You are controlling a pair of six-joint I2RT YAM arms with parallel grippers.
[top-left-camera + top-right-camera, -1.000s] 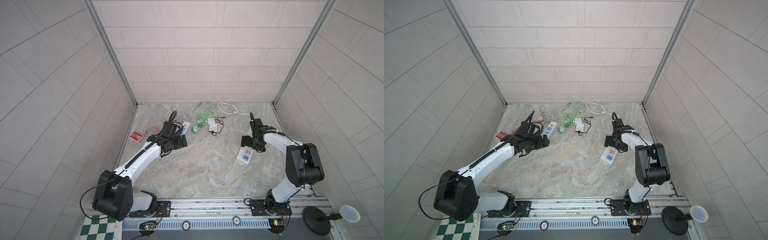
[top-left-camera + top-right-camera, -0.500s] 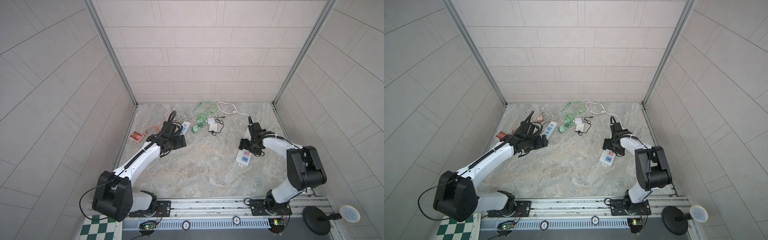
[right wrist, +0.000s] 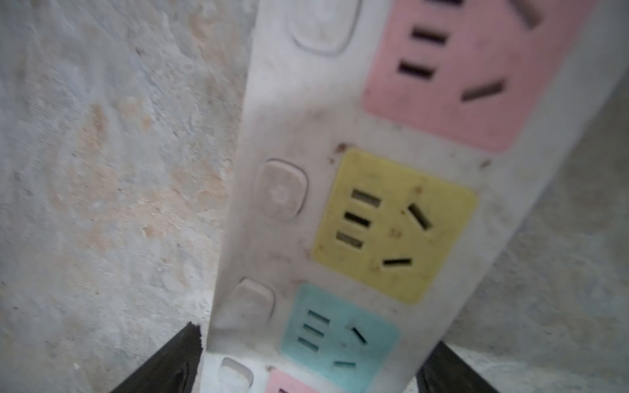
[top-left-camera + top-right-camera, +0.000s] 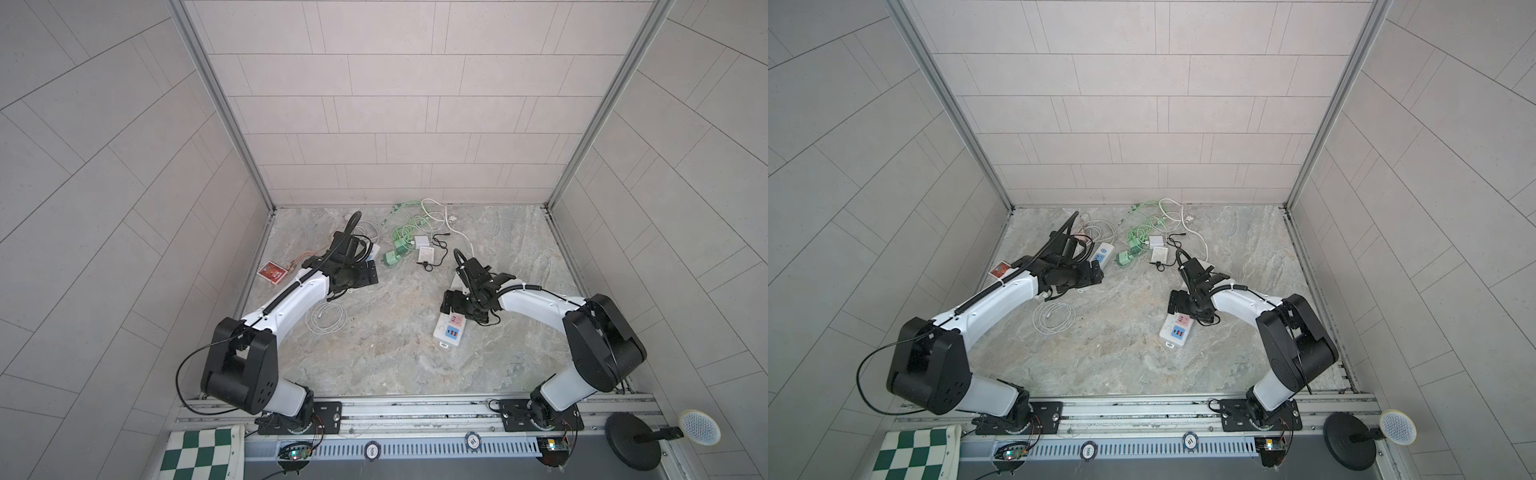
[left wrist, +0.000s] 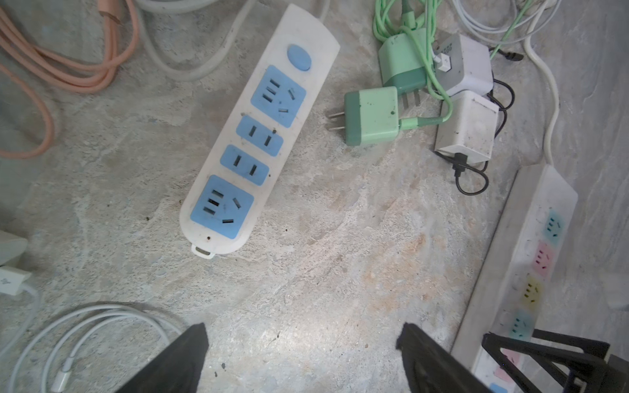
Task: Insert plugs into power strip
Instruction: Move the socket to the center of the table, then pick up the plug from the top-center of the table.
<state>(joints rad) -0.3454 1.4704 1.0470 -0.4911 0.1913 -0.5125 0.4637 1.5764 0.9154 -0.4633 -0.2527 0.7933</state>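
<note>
Two power strips lie on the stone floor. The white strip with blue sockets [image 5: 258,136] [image 4: 1104,254] lies just beyond my left gripper [image 5: 303,335] [image 4: 369,274], which is open over bare floor. My right gripper [image 3: 315,340] [image 4: 451,301] is closed on the white strip with pink, yellow and teal sockets [image 3: 391,221] [image 4: 449,332] [image 5: 534,265]. The plugs lie loose between the strips: a mint green plug [image 5: 371,115] [image 4: 390,257], another green one [image 5: 403,64] and two white ones [image 5: 466,126] [image 4: 426,252]. No socket that shows holds a plug.
A red card pack [image 4: 272,272] lies by the left wall. A coiled white cable [image 4: 326,318] [image 5: 85,340] rests beside my left forearm. Pink cable loops [image 5: 51,68] and tangled green and white cables [image 4: 409,222] lie toward the back wall.
My right gripper has shifted left and toward the front, and the multicoloured strip has slid that way with it. The left arm has barely moved.
</note>
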